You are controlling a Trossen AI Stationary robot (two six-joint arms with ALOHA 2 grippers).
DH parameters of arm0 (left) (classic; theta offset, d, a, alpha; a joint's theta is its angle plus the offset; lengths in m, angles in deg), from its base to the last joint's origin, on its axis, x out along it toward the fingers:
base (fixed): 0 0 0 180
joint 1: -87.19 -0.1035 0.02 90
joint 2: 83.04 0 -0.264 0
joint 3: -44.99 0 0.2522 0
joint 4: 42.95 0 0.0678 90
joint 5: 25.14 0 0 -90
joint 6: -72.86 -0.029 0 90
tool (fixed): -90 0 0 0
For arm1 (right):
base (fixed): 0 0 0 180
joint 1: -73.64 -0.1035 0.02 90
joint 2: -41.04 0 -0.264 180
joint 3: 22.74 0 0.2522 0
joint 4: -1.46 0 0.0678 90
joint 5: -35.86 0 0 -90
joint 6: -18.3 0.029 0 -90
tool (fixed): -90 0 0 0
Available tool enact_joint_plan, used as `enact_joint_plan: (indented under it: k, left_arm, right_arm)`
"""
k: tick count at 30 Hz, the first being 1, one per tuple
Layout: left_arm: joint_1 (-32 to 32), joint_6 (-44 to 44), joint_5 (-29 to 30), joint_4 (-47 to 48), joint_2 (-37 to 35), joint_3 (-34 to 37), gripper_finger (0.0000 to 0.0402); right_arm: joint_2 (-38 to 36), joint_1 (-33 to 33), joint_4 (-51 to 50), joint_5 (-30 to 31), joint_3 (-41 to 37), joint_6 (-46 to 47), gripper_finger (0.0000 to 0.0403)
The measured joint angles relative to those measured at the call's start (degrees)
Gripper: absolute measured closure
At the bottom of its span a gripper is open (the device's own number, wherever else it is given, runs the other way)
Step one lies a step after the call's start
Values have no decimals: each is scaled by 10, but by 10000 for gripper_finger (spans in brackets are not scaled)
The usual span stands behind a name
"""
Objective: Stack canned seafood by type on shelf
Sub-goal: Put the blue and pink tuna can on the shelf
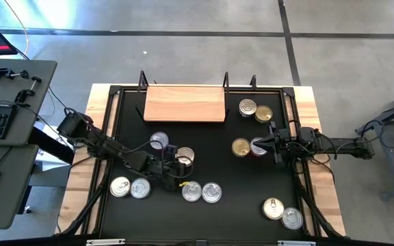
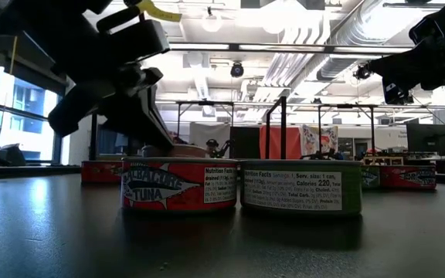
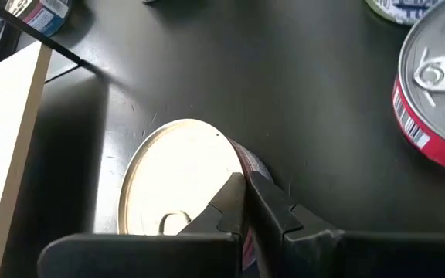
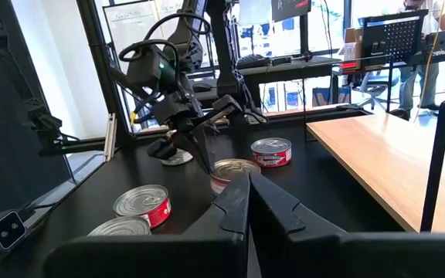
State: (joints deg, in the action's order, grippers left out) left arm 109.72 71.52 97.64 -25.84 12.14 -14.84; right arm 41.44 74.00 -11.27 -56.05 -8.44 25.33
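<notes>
The shelf [image 1: 185,104] is a light wooden board at the table's far edge, with no tin on it. Round tins lie scattered on the black table. My left gripper [image 1: 178,162] is shut, its tips at the rim of a pale-topped, red-sided tin [image 3: 178,181] in mid-table; that tin [image 1: 185,156] stands on its base. My right gripper [image 1: 273,145] is shut and held above the table, just right of a red-sided tin [image 1: 258,146] and a gold-topped tin [image 1: 241,147]. Its wrist view [image 4: 247,185] looks past them at the left arm. My left gripper has its shut fingertips [image 3: 238,185] at the tin's rim [image 3: 234,154], on the side away from the shelf, coming slanted from above. Whether they touch the rim I cannot tell.
Two tins [image 1: 255,111] stand right of the shelf, a silver one [image 1: 159,141] is near the left gripper, two pairs [image 1: 130,187] [image 1: 202,193] lie along the near side, and two more [image 1: 282,212] sit at the near right. Black rails [image 1: 115,123] frame the table.
</notes>
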Motion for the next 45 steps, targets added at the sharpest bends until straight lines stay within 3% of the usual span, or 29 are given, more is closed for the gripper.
enact_joint_plan:
  k: [14,31,39,45]
  left_arm:
    - [-9,72,8,-11,-3,-3,401]
    - [-8,-39,123,-34,-3,-3,401]
    - [-84,-119,130,-43,-3,-3,401]
    - [-169,-216,125,-116,-3,-3,401]
  right_arm:
    - [0,0,0,0,0,0,402]
    - [0,0,0,0,0,0,402]
    - [0,0,0,0,0,0,402]
    - [0,0,0,0,0,0,402]
